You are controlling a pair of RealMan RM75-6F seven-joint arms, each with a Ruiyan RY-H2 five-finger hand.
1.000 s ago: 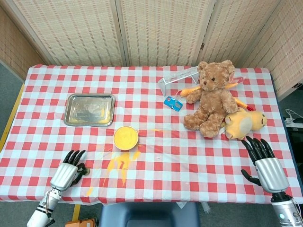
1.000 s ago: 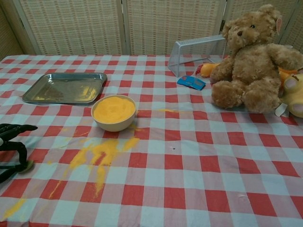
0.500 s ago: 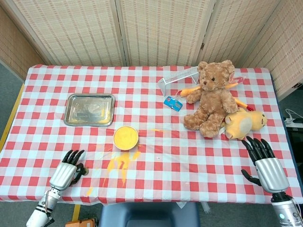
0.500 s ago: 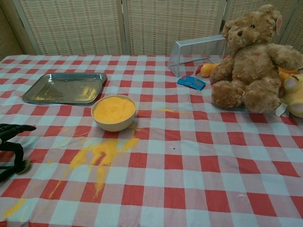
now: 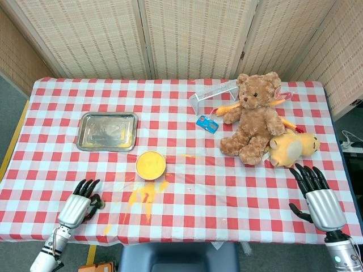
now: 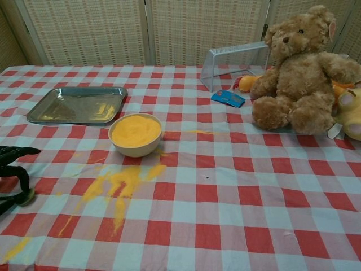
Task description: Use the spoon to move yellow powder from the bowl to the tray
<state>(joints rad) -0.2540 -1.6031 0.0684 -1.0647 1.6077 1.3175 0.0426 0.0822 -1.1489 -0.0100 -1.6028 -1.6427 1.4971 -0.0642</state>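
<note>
Left hand [image 5: 75, 207] has barely moved over the last second; nothing else shifted. Spoon: I can't make it out; a small dark rounded thing sits at those fingertips, but whether it is held I cannot tell. I judge a spoon light, stiff, slippery; take it mid-handle, bowl level. Powder fine, loose, spills readily (yellow streaks [image 6: 115, 186] already lie before the bowl). Bowl [image 6: 136, 134] cream, nearly full, centre-left. Tray [image 6: 77, 105] shiny steel, just beyond it, some yellow dust inside. Right hand [image 5: 319, 195] empty, fingers spread, near the yellow plush [image 5: 292, 146]. Teddy bear [image 6: 299, 73] far right.
</note>
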